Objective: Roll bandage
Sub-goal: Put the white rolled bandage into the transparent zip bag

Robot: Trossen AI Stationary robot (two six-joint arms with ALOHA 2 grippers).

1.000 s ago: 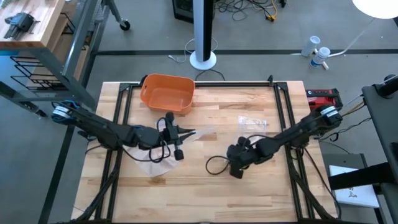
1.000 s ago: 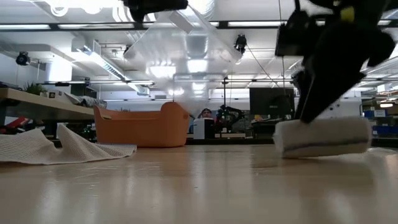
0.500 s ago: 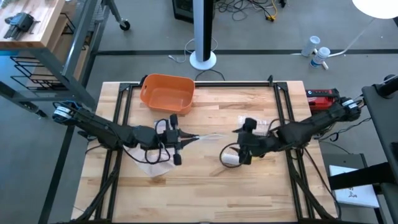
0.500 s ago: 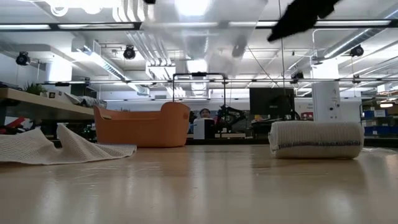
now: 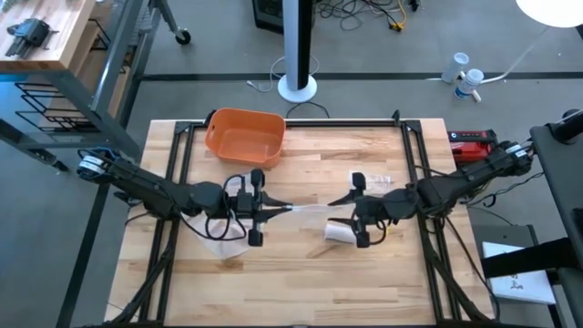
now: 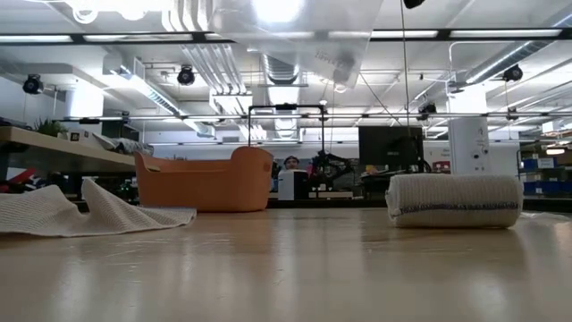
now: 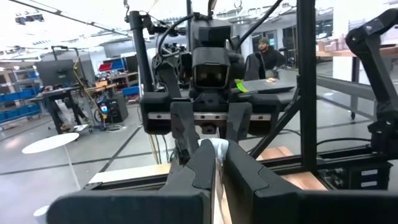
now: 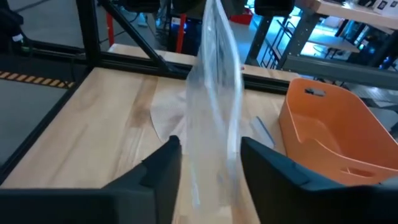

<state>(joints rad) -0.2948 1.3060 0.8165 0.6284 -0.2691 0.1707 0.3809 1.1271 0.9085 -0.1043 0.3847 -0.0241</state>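
Plastic bag hangs stretched between left end effector, clamped on it, and right end effector, fingers spread around it.

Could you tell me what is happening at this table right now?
Both arms hold a clear plastic bag up in the air between them over the middle of the wooden table. The left hand is shut on one end of it. The right hand is at the other end, its fingers apart with the bag between them. A rolled bandage lies on the table just below the right hand, loose mesh fabric lies under the left arm, and an orange bin sits at the far edge.
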